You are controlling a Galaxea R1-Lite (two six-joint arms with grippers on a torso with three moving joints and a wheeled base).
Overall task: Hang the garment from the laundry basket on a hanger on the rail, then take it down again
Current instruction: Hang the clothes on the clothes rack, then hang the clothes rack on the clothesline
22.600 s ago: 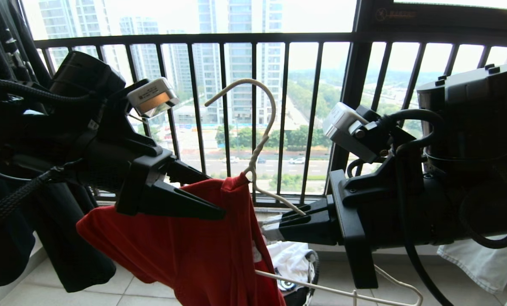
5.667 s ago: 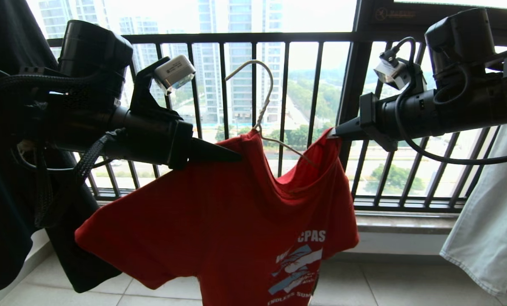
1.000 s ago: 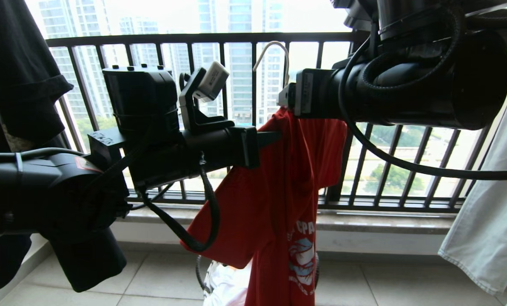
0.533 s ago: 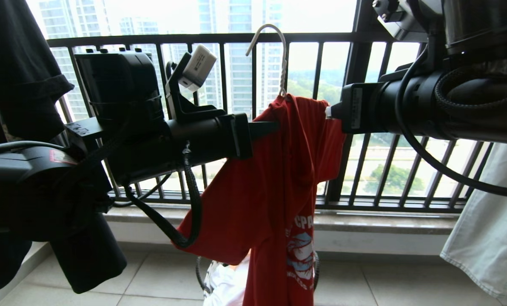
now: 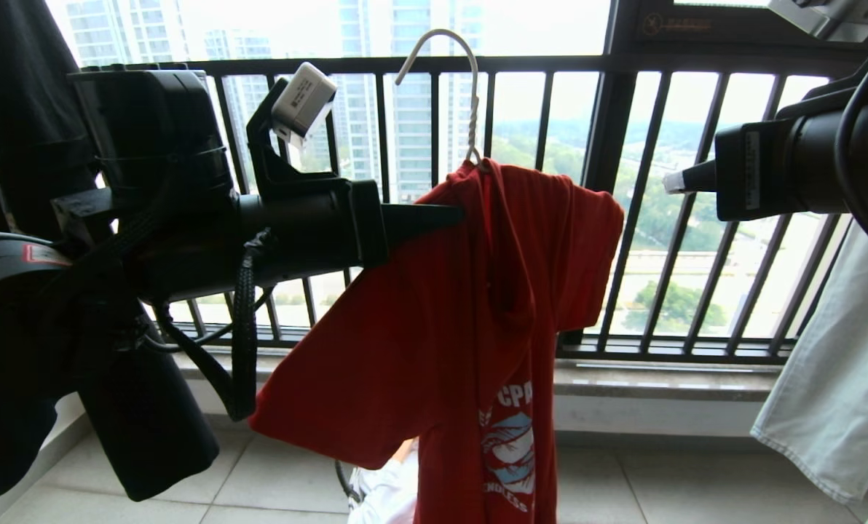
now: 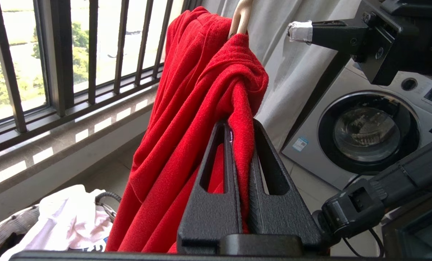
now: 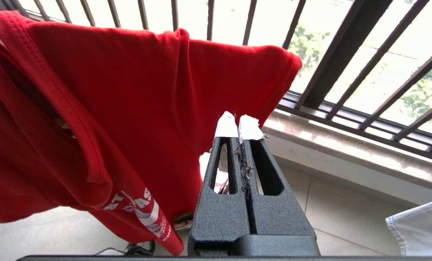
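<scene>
The red garment [image 5: 470, 306] hangs on the thin whitish hanger [image 5: 469, 87], whose hook stands free in front of the window. My left gripper [image 5: 457, 215] is shut on the garment's shoulder fold, and in the left wrist view red cloth [image 6: 187, 108] is pinched between its fingers [image 6: 210, 188] just below the hanger [image 6: 239, 18]. My right gripper [image 5: 673, 182] is shut on nothing, off to the right of the far shoulder; its taped fingertips [image 7: 226, 125] point at the garment [image 7: 129, 90]. The laundry basket [image 6: 5, 232] stands on the floor below. The rail is out of view.
The dark barred window railing [image 5: 521, 65] runs behind everything. A black garment [image 5: 12, 109] hangs on the left and a pale one [image 5: 827, 364] on the right. White laundry [image 6: 71, 214] lies in the basket. A washing machine [image 6: 372, 130] stands nearby.
My right gripper has let go at the garment's collar, drawn away to the right and shut. The left gripper has lifted the hanger and garment a little higher.
</scene>
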